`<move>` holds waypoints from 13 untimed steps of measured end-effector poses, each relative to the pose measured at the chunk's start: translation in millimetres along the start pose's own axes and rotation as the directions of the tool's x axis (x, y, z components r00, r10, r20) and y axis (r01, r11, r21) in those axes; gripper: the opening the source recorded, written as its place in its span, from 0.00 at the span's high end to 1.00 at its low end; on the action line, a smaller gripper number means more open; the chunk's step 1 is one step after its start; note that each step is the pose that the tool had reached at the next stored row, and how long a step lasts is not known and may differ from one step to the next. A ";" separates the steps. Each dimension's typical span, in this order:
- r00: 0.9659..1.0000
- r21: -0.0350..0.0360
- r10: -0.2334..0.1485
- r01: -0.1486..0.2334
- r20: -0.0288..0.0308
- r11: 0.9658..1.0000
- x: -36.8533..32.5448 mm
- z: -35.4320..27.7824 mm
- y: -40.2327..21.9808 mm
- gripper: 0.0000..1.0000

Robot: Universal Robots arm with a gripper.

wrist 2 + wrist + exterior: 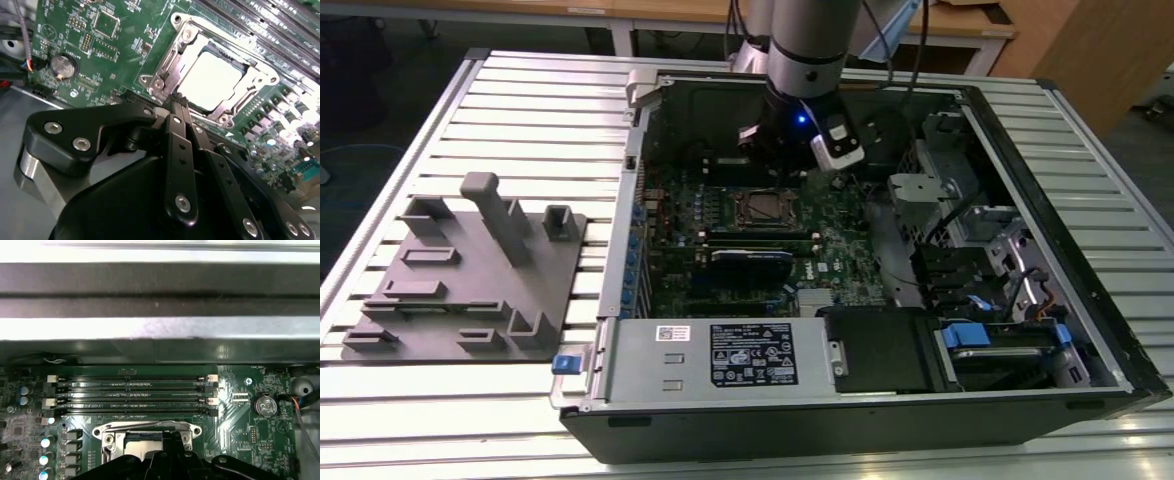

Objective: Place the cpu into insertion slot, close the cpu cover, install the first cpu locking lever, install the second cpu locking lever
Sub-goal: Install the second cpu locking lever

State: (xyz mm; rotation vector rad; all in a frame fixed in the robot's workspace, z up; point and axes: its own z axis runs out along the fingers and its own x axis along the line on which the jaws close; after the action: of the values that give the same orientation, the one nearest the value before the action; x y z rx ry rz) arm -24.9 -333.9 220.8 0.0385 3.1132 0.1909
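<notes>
Silver cpu (216,80) sits under its cover (165,65), just beyond the gripper (176,106), fingers together.

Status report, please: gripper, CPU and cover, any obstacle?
Gripper shut, empty, at the socket edge. Cpu seated in the socket. Cpu cover down around it. No obstacle seen on the motherboard.

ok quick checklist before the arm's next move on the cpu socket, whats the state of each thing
1. cpu seated flat in the socket: ok.
2. cpu cover closed over it: ok, frame lies around the chip.
3. Both locking levers latched: cannot tell.
4. gripper empty: ok, fingers together just beside the socket edge.
5. Memory slots clear of the gripper: no, it is over those on its side of the socket.
</notes>
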 end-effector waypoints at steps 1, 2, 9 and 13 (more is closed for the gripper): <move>1.000 0.002 0.000 0.000 0.000 1.000 0.0 -1.9 0.2 0.89; 1.000 0.005 0.000 0.000 0.000 1.000 -0.1 -3.7 0.4 0.89; 1.000 0.069 -0.002 0.002 0.002 0.998 -0.1 -6.7 0.8 0.89; 1.000 0.080 -0.002 0.002 0.002 0.997 -0.2 -6.7 0.8 0.89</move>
State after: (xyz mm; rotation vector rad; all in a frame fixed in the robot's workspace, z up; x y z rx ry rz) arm -24.8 -333.9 227.5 0.0367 3.1174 0.0666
